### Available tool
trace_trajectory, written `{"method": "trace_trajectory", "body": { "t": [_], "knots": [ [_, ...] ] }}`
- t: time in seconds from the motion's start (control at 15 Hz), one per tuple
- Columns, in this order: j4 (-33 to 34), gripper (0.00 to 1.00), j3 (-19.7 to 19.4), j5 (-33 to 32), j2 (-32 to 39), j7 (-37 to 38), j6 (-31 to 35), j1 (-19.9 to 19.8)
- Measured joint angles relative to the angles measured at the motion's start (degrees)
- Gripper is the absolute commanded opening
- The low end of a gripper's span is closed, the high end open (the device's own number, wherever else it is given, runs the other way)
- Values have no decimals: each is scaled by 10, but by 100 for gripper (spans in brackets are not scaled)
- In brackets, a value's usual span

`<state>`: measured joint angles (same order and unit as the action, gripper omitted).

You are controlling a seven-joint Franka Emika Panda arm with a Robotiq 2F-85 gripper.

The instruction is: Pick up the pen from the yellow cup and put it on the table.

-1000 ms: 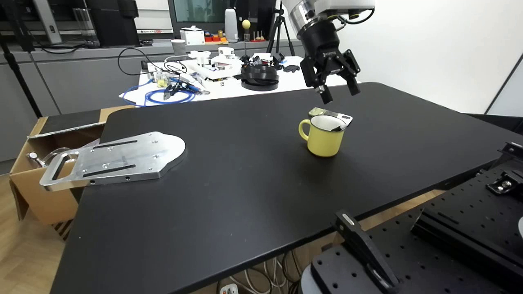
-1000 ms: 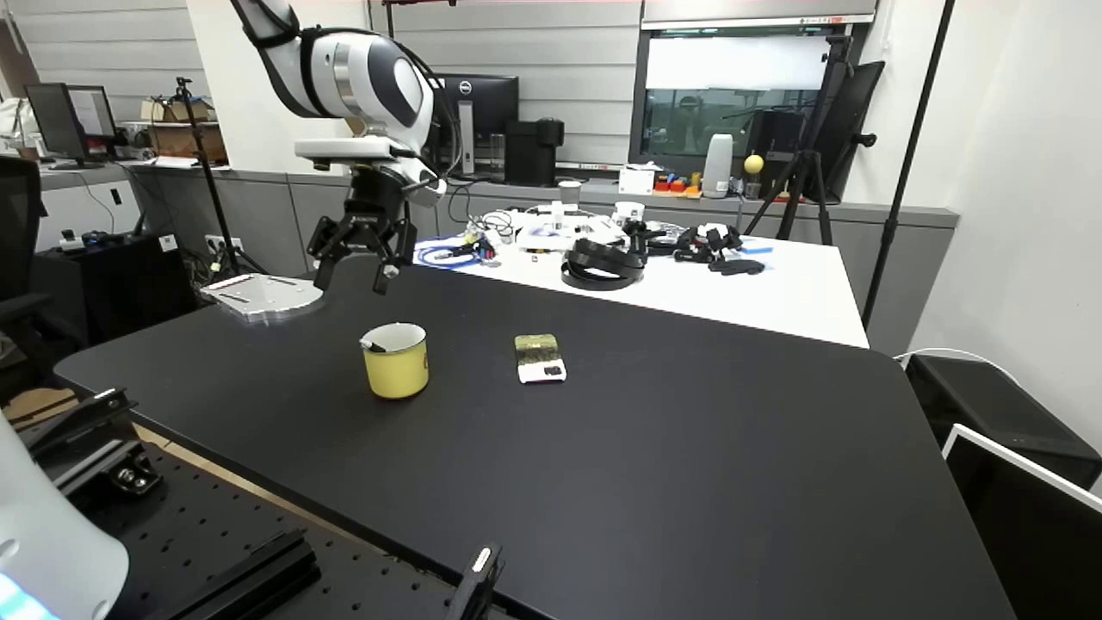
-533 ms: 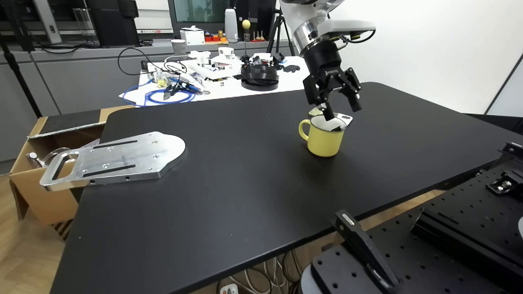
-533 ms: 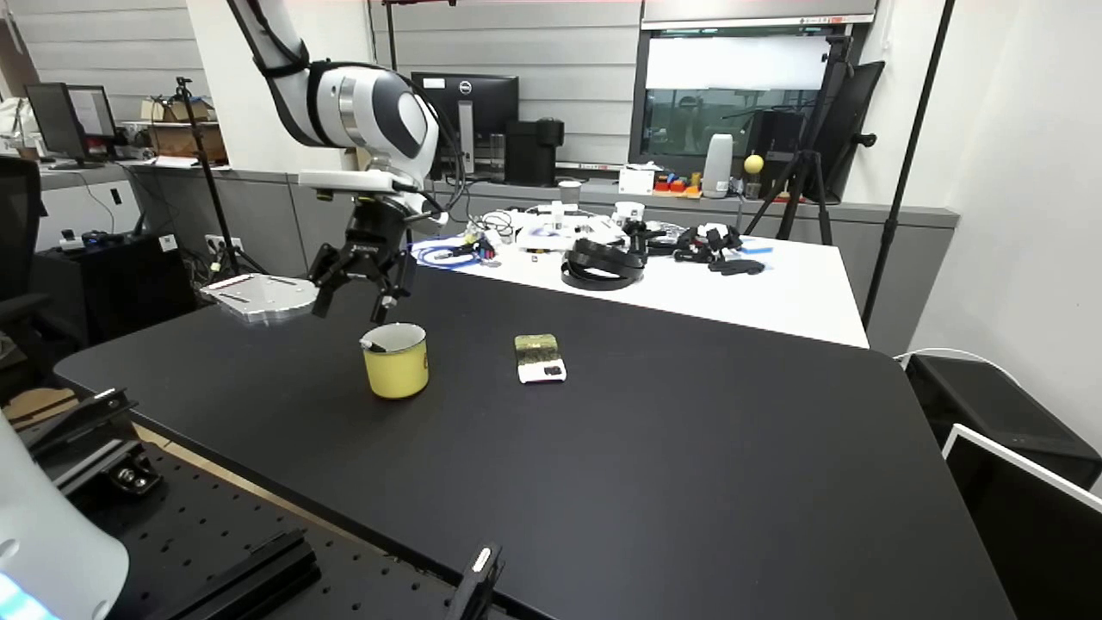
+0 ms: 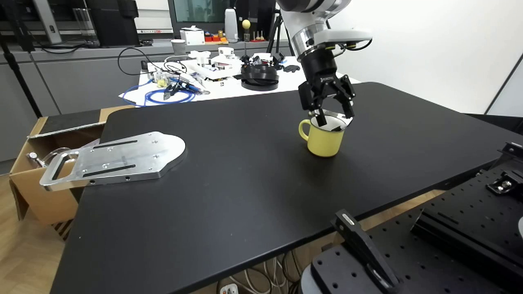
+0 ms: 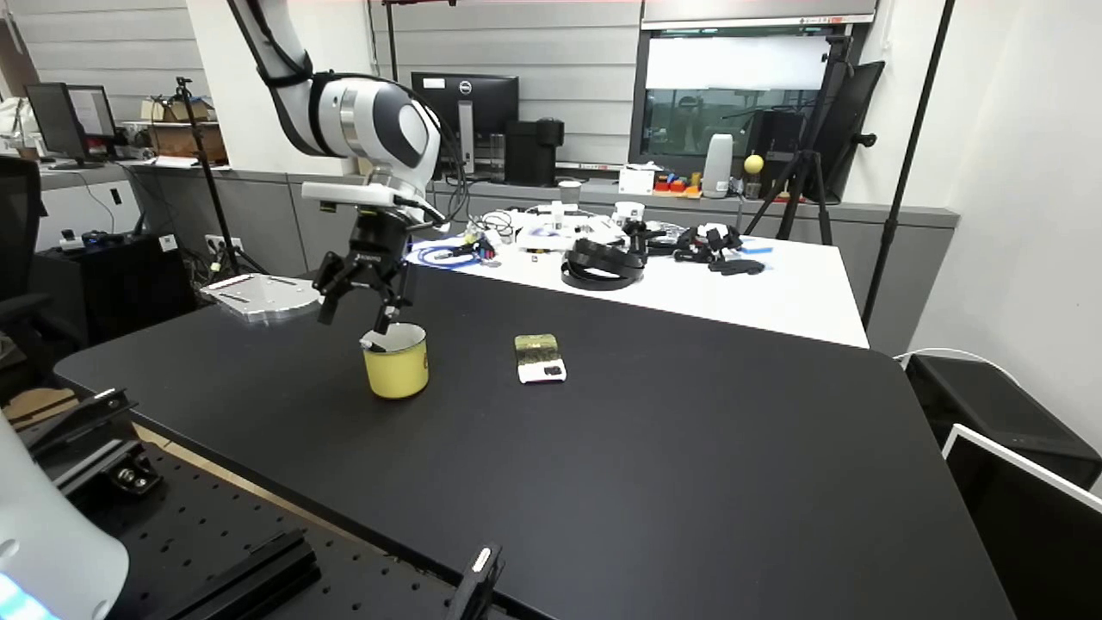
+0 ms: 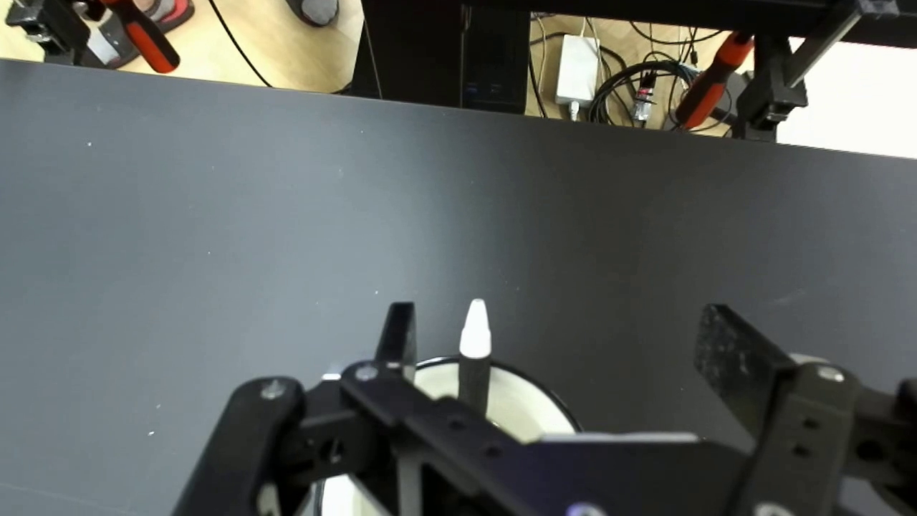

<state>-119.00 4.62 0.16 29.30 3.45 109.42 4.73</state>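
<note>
The yellow cup stands upright on the black table in both exterior views (image 5: 325, 143) (image 6: 398, 370); the table (image 5: 204, 228) shows in all views. The pen, dark with a white tip (image 7: 475, 337), leans in the cup; its white end sticks out over the rim in the wrist view, and its lower part is hidden. The pen end also shows at the rim in an exterior view (image 6: 373, 346). My gripper (image 7: 559, 322) is open and empty just above the cup, pointing down with a tilt. In the wrist view the pen's tip appears between the fingers, much nearer the left finger, apparently not touching.
A phone-like flat object (image 6: 541, 358) lies on the table near the cup. A silver metal plate with a handle (image 5: 122, 157) lies at the table's edge. A cluttered white table (image 6: 689, 293) stands behind. A black perforated base (image 5: 461, 228) borders the front edge.
My gripper has come down from well above the cup to just over its rim, with a slight sideways shift. It has stayed open. The cup and pen have not moved.
</note>
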Motion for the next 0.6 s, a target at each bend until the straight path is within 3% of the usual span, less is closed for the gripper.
{"method": "trace_trajectory", "body": {
  "t": [0.6],
  "knots": [
    [-5,100,-1,10,6,0,14,0]
  ]
}}
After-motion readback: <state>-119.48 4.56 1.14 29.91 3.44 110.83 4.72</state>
